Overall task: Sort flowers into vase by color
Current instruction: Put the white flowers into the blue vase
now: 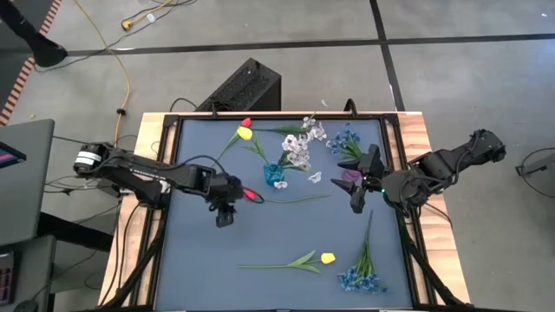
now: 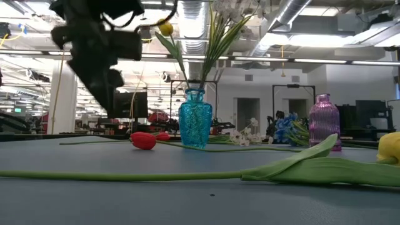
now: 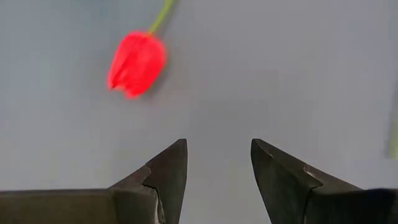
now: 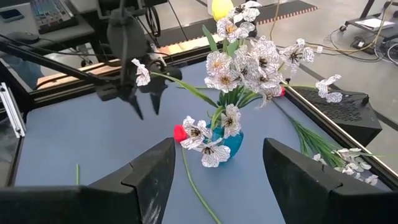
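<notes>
Left claw (image 1: 225, 214) released, empty, hovering over the dark grey worktop (image 1: 199, 251) just beside the red tulip bud (image 1: 250, 195) on its long green stem, which lies flat near the blue glass vase (image 1: 276, 176). That vase holds white blossom sprays (image 1: 297, 149) and a yellow tulip (image 1: 244, 133). Right claw (image 1: 358, 192) released, empty, by the purple glass vase (image 1: 348, 178). Another yellow tulip (image 1: 327, 257) and a blue blossom spray (image 1: 362, 277) lie well apart from the blue vase.

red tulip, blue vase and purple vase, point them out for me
red tulip (image 3: 137, 63), left wrist view, on the bud
blue vase (image 2: 195, 119), low view, on its body
purple vase (image 2: 324, 115), low view, on its body
</notes>
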Controlling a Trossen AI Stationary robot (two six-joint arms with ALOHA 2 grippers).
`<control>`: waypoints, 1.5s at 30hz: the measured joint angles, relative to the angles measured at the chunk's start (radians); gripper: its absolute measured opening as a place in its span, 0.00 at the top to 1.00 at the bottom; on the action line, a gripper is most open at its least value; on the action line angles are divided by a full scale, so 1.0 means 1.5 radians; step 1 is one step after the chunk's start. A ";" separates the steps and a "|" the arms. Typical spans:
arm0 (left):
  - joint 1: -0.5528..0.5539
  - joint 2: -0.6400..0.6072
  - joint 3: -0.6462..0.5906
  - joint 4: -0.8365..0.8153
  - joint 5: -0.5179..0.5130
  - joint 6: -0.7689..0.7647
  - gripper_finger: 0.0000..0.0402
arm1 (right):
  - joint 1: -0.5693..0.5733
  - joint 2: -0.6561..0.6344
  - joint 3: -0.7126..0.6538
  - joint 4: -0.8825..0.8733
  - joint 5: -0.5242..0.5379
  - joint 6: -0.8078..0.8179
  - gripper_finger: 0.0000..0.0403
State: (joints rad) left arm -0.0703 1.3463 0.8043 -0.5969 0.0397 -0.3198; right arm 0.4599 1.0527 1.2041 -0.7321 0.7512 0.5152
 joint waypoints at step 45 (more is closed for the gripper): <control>-0.132 -0.155 -0.059 0.175 -0.043 0.127 0.59 | 0.064 0.633 0.129 0.284 -0.310 -0.041 0.33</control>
State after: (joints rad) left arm -0.2684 1.1137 0.7162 -0.3349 -0.0247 -0.1293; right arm 0.5562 2.0016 1.3978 -0.3059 0.2858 0.4529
